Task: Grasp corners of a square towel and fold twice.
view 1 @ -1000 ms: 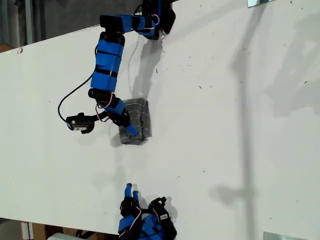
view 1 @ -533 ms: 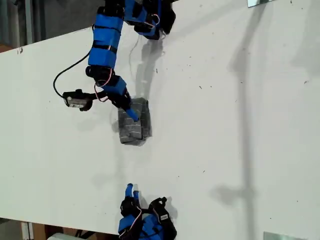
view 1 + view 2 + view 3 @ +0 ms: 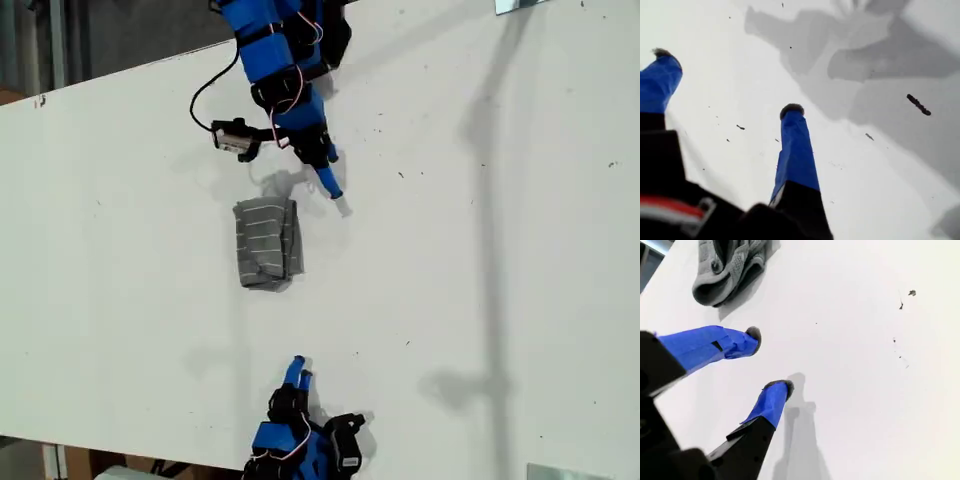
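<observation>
Shift: my first gripper [image 3: 333, 190] is now hanging clear of the towel [image 3: 266, 243], no longer pressing on it as a second ago; my second gripper [image 3: 298, 370] is angling forward.
First claw: fingers are spreading wide over bare table [image 3: 880, 165], holding nothing.
Second claw: jaws are standing apart, empty [image 3: 768, 359].
Towel: lying well ahead of my second claw, beside and behind my first, folded into a thick narrow packet.
Handling: I am judging it light, soft and floppy; layers will probably slip.
Hold: I am favouring a stacked corner tip, pinching every layer; single corners are too bunched to tell apart.
</observation>
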Tool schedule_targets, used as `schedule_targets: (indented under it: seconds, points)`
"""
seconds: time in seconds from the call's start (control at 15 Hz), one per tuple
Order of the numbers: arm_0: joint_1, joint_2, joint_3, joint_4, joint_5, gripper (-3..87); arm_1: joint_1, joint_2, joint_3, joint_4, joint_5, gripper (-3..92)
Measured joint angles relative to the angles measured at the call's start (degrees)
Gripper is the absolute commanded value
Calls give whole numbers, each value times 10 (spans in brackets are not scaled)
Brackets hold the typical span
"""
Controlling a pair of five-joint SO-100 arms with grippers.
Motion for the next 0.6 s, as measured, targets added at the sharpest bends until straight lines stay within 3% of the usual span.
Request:
schedule_targets:
  seconds: [0.07, 0.13, 0.2, 0.33, 0.53, 0.6]
  points:
    - [11, 0, 0, 0, -4, 132, 7, -7, 17, 2, 13, 311]
    - [21, 0, 0, 0, -4, 0, 33, -7, 26, 9, 33, 265]
    - [25, 0, 4, 0, 1, 0, 49, 4, 27, 38, 77, 245]
    - [24, 0, 7, -8, 98, 0, 113, 99, 32, 102, 70, 250]
    - [43, 0, 12, -10, 188, 0, 177, 463, 85, 345, 71, 323]
    - [44, 0, 12, -11, 228, 0, 175, 560, 67, 367, 69, 332]
